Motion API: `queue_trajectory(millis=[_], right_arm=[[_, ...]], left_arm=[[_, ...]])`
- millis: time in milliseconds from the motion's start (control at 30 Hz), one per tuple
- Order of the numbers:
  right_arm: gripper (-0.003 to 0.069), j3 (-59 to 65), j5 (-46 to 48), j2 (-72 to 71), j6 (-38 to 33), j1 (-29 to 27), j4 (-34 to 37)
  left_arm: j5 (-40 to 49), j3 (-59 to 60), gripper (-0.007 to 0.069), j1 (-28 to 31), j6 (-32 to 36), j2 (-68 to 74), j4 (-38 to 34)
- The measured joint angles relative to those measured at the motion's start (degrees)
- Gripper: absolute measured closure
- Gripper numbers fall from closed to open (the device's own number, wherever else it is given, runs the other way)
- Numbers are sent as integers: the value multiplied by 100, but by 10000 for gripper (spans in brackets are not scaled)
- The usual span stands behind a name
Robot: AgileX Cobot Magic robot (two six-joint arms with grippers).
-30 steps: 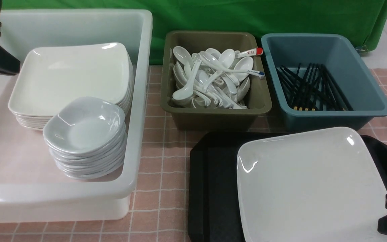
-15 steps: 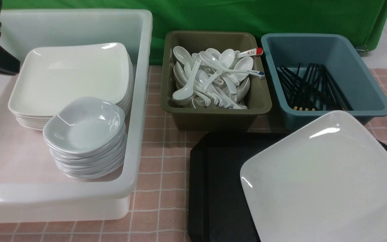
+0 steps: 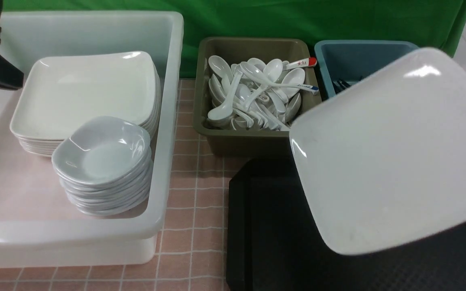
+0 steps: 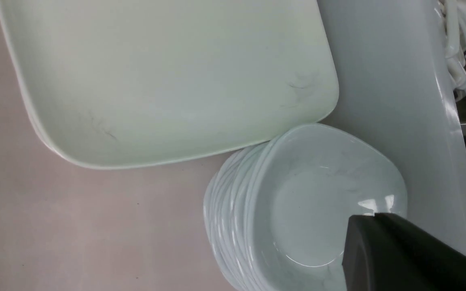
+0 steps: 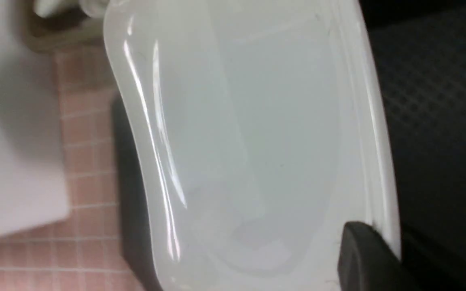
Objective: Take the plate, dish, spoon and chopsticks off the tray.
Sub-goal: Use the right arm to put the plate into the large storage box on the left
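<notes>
One rim of the plate is pinched in my right hand, its broad face tilted above the tray. Stiff, slick, probably heavy and breakable; I'd grip deeper, mid-edge. My left hand is pressed together.

And there's the plate, glossy and smooth; the tray beneath looks like black plastic, texture roughening its floor, and that green cloth is softly matt!
</notes>
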Motion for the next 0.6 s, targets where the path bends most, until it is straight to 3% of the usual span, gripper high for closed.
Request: queue_trajectory(millis=[133,167,233,367,400,433,600], right_arm=[[583,-107,-647,66,-303,238,1493],[583,-113,-687,74,-324,264,1566],[583,-156,-1243,244,-445,801,2214],[583,-301,-2270,794,-426,1949,2388],[583,-311,-2336,794,-426,2014,2388],[583,-437,-2842,1109,-399,2546,2373],[583,-1358,-4184,2370,-261,3986,2406]], left_arm=[[4,-397,624,37,-83,-111,168],[7,-448,624,44,-89,-123,168],[7,-786,624,151,-222,-300,173],[14,-1311,624,452,-510,-677,173],[14,-1311,624,470,-516,-696,173],[14,-1449,624,588,-556,-814,168],[7,-1607,624,1058,-826,-1310,194]])
